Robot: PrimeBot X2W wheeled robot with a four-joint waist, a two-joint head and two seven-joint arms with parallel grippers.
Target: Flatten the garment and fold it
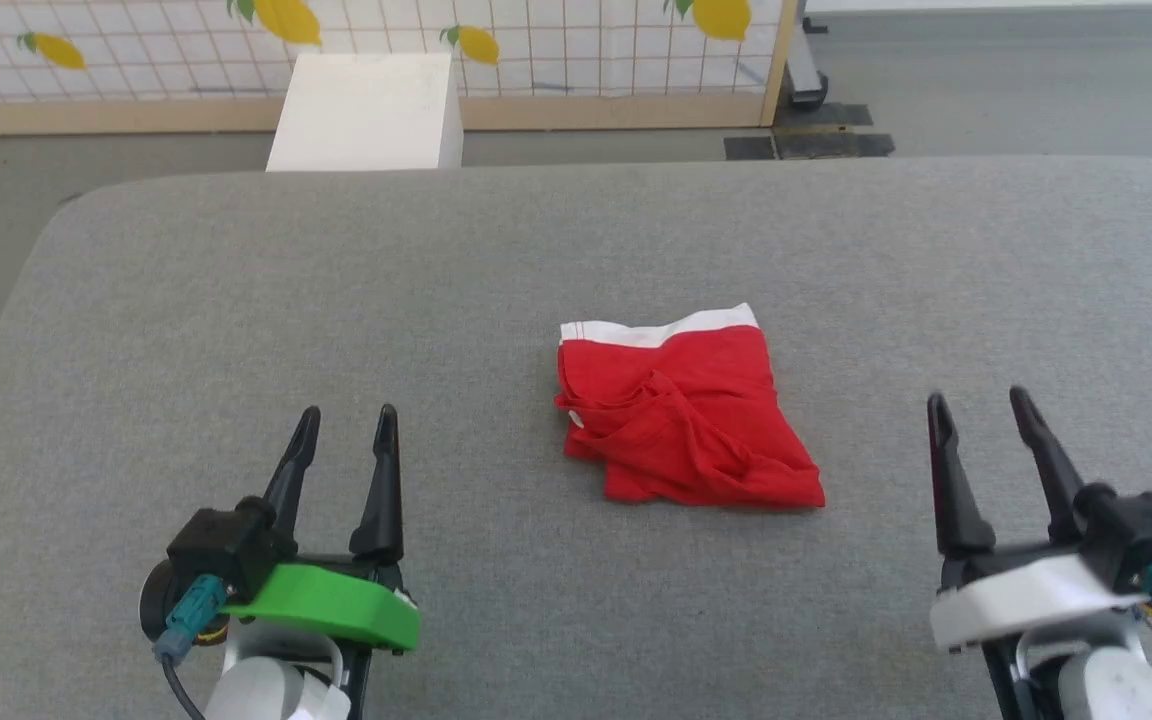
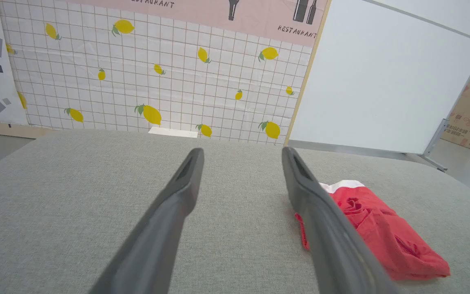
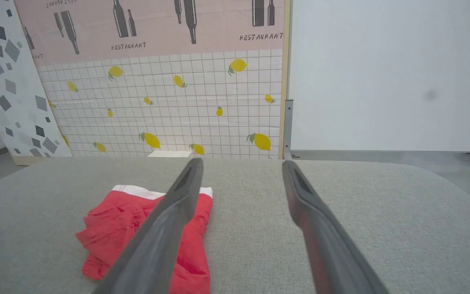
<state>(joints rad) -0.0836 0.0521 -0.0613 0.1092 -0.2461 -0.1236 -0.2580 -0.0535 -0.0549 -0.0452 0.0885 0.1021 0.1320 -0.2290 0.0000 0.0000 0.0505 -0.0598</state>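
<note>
Hovering low either side of garment (image 1: 681,415), holding nothing: my left gripper (image 1: 349,411) fingers parted, right gripper (image 1: 978,396) likewise, both well apart from cloth. Garment lies mid table (image 1: 236,300) as compact red bundle, white band at far edge. Folding isn't done, top layer rumpled; flattening still left.

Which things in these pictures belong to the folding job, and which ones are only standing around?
For the job:
- garment, the red shorts
- left gripper, open, empty
- right gripper, open, empty

Only standing around:
- white box beyond the grey table
- lemon-print panel
- cardboard box
</note>
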